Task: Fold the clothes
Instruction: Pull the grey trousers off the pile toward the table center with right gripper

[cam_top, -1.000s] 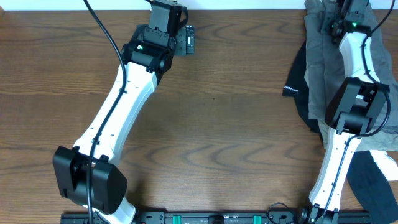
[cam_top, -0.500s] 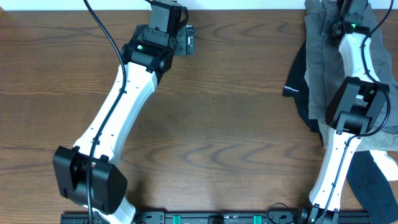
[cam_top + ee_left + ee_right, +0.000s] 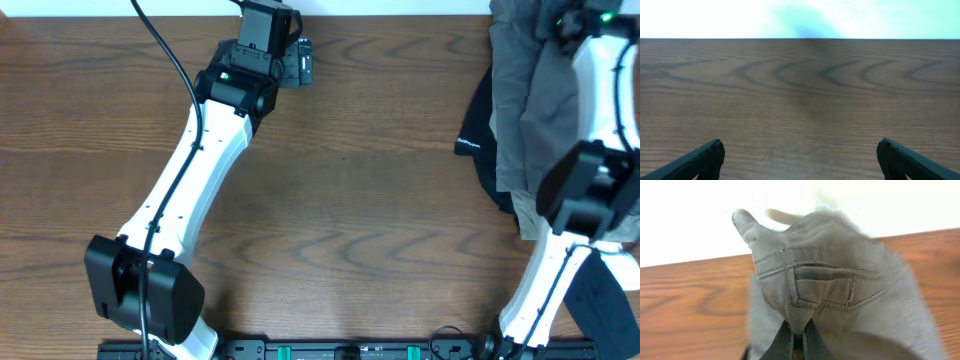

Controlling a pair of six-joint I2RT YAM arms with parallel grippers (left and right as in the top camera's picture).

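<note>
The clothes, grey wrinkled shorts, lie in a heap at the table's far right. In the right wrist view a pinch of the shorts with a stitched pocket rises from my right gripper, which is shut on the fabric and holds it up off the wood. From overhead that gripper is hidden at the top right corner behind its wrist and the cloth. My left gripper rests at the far middle-left of the table. It stands open over bare wood, its fingers far apart and nothing between them.
A black garment with white lettering lies under the shorts' left side. A pale beige garment and a dark blue one lie at the near right. The table's far edge runs just beyond the left gripper.
The right gripper has closed on the shorts and its wrist has shifted right, pulling the grey fabric up with it. The left arm has not moved.
</note>
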